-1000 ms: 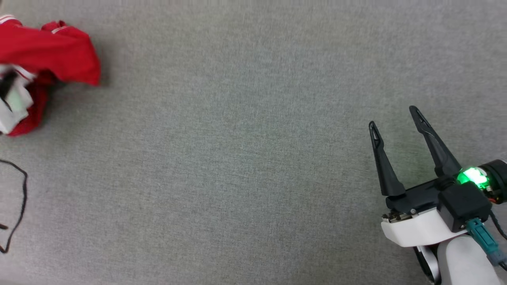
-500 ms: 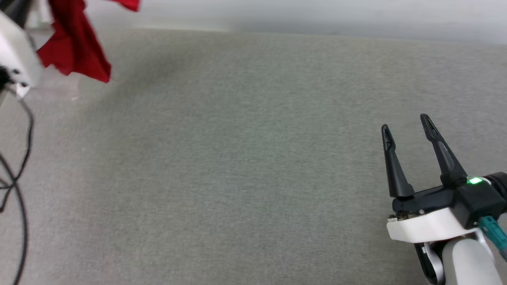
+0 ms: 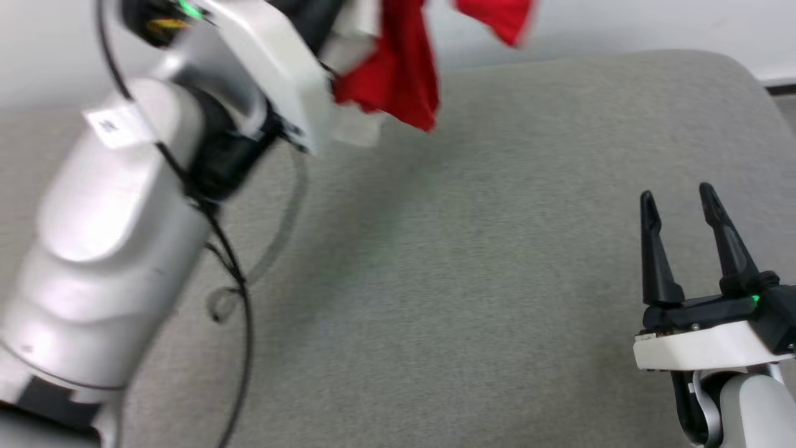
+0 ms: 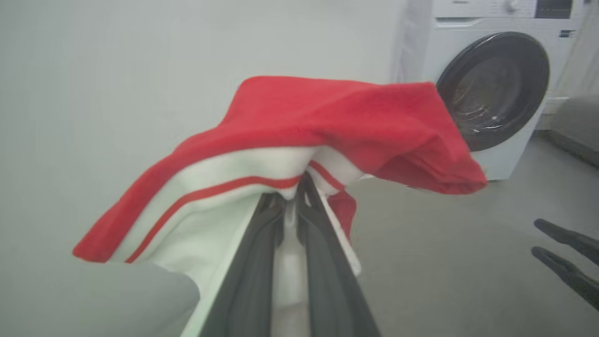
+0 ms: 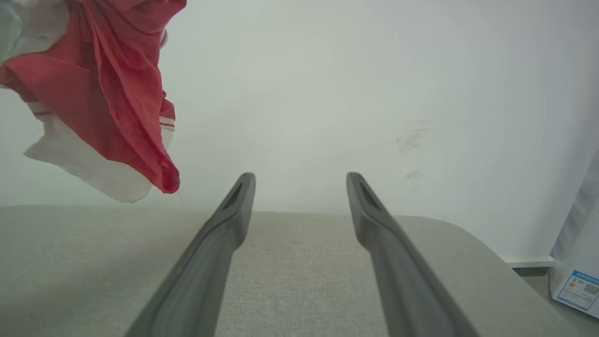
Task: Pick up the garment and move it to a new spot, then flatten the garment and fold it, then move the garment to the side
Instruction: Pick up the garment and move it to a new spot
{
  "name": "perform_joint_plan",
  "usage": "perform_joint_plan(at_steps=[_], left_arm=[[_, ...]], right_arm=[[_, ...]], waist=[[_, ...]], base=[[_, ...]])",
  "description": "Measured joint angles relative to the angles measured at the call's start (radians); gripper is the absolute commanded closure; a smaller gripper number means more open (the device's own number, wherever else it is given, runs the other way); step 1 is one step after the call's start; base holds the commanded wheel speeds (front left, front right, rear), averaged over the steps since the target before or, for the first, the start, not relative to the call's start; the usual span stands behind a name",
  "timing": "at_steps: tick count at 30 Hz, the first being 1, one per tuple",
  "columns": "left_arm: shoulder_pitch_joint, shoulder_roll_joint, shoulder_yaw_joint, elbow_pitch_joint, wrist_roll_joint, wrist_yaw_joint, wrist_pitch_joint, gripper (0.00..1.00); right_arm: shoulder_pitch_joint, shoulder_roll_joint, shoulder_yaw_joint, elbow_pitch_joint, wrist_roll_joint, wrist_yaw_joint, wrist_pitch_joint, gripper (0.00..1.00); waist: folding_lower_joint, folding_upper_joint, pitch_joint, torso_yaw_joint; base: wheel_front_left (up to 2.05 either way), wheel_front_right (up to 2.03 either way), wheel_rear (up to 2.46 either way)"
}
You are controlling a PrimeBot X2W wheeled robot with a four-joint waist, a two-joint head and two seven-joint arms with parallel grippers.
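Note:
The garment (image 3: 398, 68), red with white parts, hangs in the air above the far edge of the grey table (image 3: 472, 298). My left gripper (image 4: 302, 183) is shut on the garment's (image 4: 337, 117) white, red-striped trim, and the cloth drapes over its fingertips. In the right wrist view the garment (image 5: 107, 84) dangles at the upper left, clear of the table top. My right gripper (image 3: 676, 196) sits low at the table's right side, open, with nothing between its fingers (image 5: 220, 243). It stands well apart from the cloth.
My pale left arm (image 3: 112, 218) crosses the left side of the head view, trailing a black cable (image 3: 239, 292). A white wall (image 5: 355, 93) stands behind the table. A washing machine (image 4: 491, 89) is off to the right, and the table's corner (image 3: 740, 68) is rounded.
The left arm has lifted the garment off the table and swung it up and rightward. The head camera has also shifted. The right gripper stays open but has moved and turned.

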Motion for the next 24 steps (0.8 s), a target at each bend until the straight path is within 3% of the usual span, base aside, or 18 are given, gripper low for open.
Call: perform_joint_plan(at_steps=[3, 8, 15, 20, 21, 22, 24], left_arm=[[0.037, -0.056, -0.036, -0.002, -0.006, -0.006, -0.065, 1.00], [0.164, -0.068, -0.141, 0.050, 0.016, -0.016, -0.200, 1.00], [0.324, 0.035, -0.354, 0.221, 0.086, -0.018, -0.330, 1.00], [0.359, 0.059, -0.413, 0.364, 0.096, -0.018, -0.411, 1.00], [0.359, 0.059, -0.420, 0.388, 0.100, -0.018, -0.422, 0.89], [0.359, 0.059, -0.420, 0.388, 0.100, -0.018, -0.422, 0.00], [0.357, 0.060, -0.436, 0.456, 0.128, -0.019, -0.446, 0.00]], right_arm=[[-0.002, 0.000, -0.014, 0.004, 0.003, 0.000, 0.000, 0.00], [-0.002, 0.000, -0.026, 0.005, 0.004, 0.000, 0.000, 0.00], [-0.003, 0.000, -0.011, 0.014, -0.008, 0.000, 0.000, 0.00], [-0.001, 0.000, -0.007, 0.026, -0.026, 0.000, 0.000, 0.00], [0.000, 0.001, -0.006, 0.028, -0.030, 0.000, 0.000, 0.00], [0.000, 0.001, -0.006, 0.028, -0.030, 0.000, 0.000, 0.00], [0.003, 0.001, -0.005, 0.035, -0.048, 0.000, 0.000, 0.00]], waist=[[0.0000, 0.0000, 0.005, -0.045], [0.0001, 0.0000, 0.027, -0.087], [0.0002, 0.0000, 0.045, -0.070], [0.0003, 0.0000, 0.042, -0.029], [0.0003, 0.0000, 0.041, -0.019], [0.0003, 0.0000, 0.041, -0.019], [0.0002, -0.0001, 0.032, 0.013]], base=[[0.00, 0.00, 0.00], [0.00, 0.00, 0.00], [0.00, 0.00, 0.00], [0.00, 0.00, 0.00], [0.00, 0.00, 0.00], [0.00, 0.00, 0.00], [0.00, 0.00, 0.00]])
